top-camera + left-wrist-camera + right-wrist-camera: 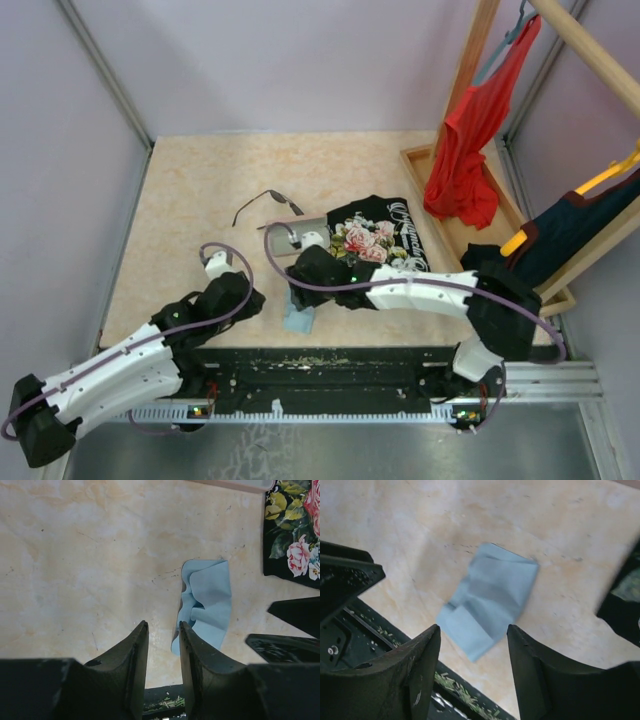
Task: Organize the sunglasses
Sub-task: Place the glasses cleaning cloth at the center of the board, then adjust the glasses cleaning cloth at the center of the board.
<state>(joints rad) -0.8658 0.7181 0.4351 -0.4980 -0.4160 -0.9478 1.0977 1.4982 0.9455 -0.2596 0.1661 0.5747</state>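
Observation:
The sunglasses [268, 204], a thin dark wire-framed pair, lie open on the table behind both grippers, apart from them. The pink case [306, 222] lies just right of them; its edge shows at the top of the left wrist view [235, 484]. A small light-blue cloth [298, 316] lies crumpled near the front edge. My right gripper [298, 290] hangs open and empty right over the cloth [490, 597]. My left gripper [250, 298] sits low just left of the cloth [207, 600], its jaws narrowly apart and empty.
A black floral shirt [375, 240] lies right of the case. A wooden tray [420, 160] and clothes rack with a red garment [465, 150] stand at the right. The black front rail [330, 365] runs just below the cloth.

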